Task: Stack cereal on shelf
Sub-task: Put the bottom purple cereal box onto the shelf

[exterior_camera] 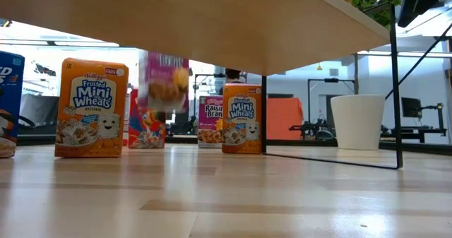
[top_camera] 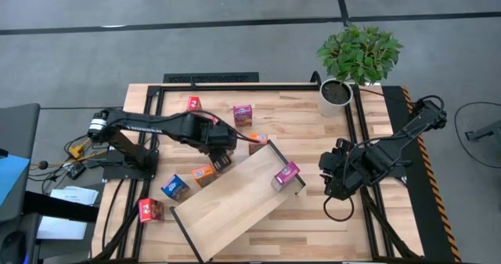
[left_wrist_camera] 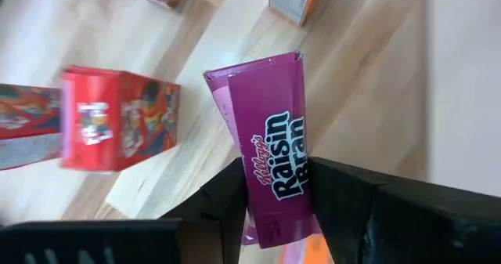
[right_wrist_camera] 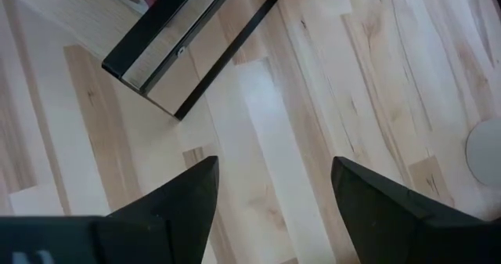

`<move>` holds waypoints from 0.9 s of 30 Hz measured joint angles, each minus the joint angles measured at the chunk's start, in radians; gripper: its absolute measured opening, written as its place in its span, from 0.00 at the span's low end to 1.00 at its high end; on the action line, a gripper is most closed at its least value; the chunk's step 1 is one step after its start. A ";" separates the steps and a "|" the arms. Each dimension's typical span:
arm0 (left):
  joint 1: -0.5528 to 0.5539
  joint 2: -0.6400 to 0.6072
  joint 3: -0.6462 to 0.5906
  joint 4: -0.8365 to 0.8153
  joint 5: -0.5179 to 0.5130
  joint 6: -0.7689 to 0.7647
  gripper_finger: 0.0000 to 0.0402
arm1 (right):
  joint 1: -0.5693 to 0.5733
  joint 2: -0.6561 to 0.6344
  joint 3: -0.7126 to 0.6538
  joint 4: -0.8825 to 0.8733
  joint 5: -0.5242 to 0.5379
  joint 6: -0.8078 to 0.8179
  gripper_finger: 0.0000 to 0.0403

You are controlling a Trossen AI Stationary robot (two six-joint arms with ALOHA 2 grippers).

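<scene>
Starting at your left on the planked tabletop, a red cereal box lies near the front left corner, just off the low end of the shelf. A blue box sits a little further in, and an orange box is just beside it, close to the shelf's long edge. Toward the back you see a second red box and a magenta-pink box standing apart from each other.

Your left arm reaches across from the left side, and the left claw is over the tabletop between the orange box and the shelf's upper edge. In the left wrist view the left claw is clamped on a Raisin Bran box, its dark fingers pressing both narrow sides. In the low view that pink box appears blurred and off the tabletop, between two orange boxes.

The shelf lies diagonally across the middle of the tabletop. Another orange box sits at its upper edge, and a magenta-pink carton rests on its right end.

Further right, your right arm waits near the right edge of the tabletop, and the right claw is spread wide over bare wood, holding nothing. A potted plant stands at the back right corner.
</scene>
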 joint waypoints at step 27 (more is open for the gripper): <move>-0.081 0.087 0.488 0.081 0.002 -0.060 0.29 | 0.000 0.001 0.000 0.018 0.000 -0.017 0.68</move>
